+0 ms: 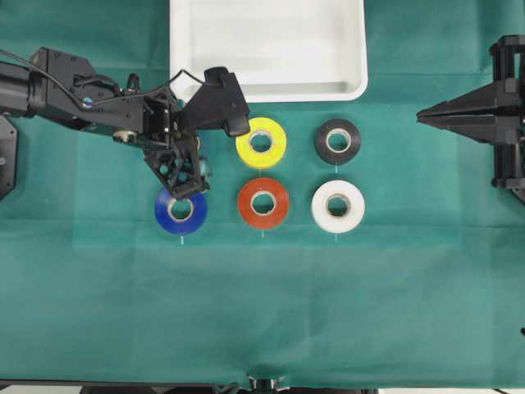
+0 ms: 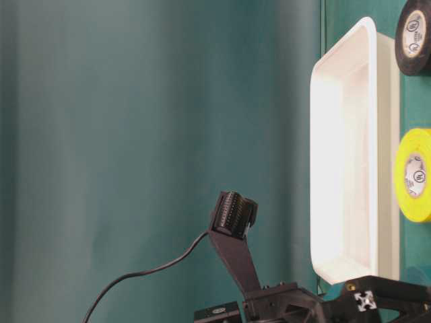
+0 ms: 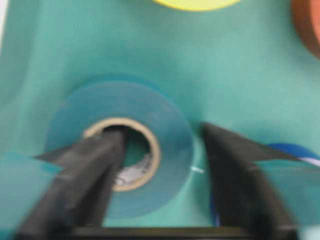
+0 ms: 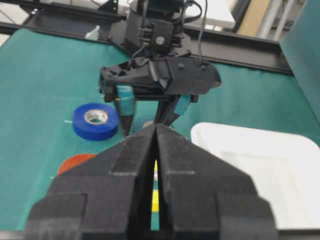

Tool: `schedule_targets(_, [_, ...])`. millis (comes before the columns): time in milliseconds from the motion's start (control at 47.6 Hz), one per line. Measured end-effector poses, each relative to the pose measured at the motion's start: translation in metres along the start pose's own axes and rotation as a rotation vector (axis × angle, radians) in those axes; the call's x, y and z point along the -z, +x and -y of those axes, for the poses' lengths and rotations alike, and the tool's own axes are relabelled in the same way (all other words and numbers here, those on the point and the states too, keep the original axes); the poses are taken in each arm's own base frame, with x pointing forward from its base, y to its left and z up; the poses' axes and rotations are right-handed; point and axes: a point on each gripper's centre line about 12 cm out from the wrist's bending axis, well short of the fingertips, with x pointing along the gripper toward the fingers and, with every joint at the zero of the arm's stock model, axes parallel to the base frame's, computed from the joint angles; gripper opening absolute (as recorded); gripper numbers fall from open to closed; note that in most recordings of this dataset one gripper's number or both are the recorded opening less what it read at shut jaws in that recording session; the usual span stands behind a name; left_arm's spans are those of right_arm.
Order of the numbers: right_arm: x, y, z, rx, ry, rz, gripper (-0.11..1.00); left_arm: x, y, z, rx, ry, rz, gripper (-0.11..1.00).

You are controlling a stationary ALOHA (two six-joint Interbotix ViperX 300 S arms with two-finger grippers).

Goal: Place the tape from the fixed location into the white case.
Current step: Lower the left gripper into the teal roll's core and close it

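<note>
The white case [image 1: 267,49] occupies the top centre of the overhead view. The left gripper [image 3: 165,165] straddles the wall of the tape [image 3: 122,150], centre-left of the wrist view: one finger inside the core, one outside, not clamped. The right gripper [image 4: 155,165] fingers are pressed together.

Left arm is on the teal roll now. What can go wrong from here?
1. The left gripper straddles only one wall of the tape: one finger in the core, one outside. A thin pinch like that might let the roll tilt or slip on lifting.
2. The blue roll lies close by; the outer finger could nudge it.
3. The white case has a raised rim; a low carry might clip it.
</note>
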Motion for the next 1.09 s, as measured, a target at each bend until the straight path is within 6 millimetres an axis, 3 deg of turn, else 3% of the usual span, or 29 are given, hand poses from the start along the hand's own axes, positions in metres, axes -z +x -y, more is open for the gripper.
schedule_targets(105, [0.0,0.0,0.0,0.0,0.0,0.0,0.0,0.0,0.0,0.0,-0.002,0.006,-0.006,0.27])
schedule_targets(147, [0.0,0.0,0.0,0.0,0.0,0.002,0.0,0.0,0.0,0.0,-0.002,0.005,-0.006,0.22])
schedule_targets(902, [-0.002,0.002,0.0,0.0,0.0,0.002,0.0,0.001,-0.003,0.002,0.0,0.015,-0.005,0.22])
schedule_targets(1091, [-0.002,0.002,0.0,0.0,0.0,0.002,0.0,0.0,-0.013,0.004,0.006,0.018,0.003,0.22])
